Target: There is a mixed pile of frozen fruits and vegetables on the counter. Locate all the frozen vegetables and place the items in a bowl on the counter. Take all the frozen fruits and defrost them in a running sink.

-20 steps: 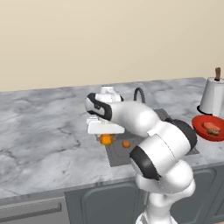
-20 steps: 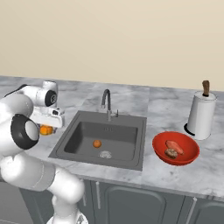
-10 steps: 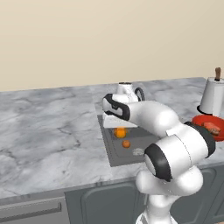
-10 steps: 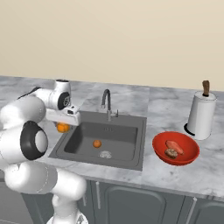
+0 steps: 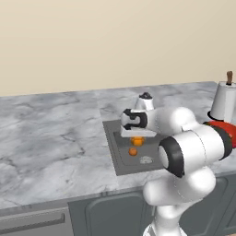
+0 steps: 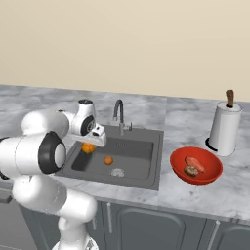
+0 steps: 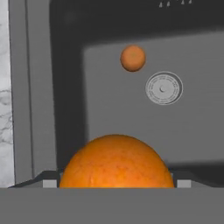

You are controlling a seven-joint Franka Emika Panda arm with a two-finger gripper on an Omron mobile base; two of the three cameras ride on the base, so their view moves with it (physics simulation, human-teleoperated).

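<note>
Orange fruit (image 7: 116,162) fills the end effector (image 6: 89,147) above sink (image 6: 141,146), faucet (image 6: 118,115) beside

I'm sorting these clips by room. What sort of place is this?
A kitchen, in a rendered scene: a marble counter over dark cabinets, a sink with a faucet set into it, and a paper towel roll beside a red bowl of food.
</note>
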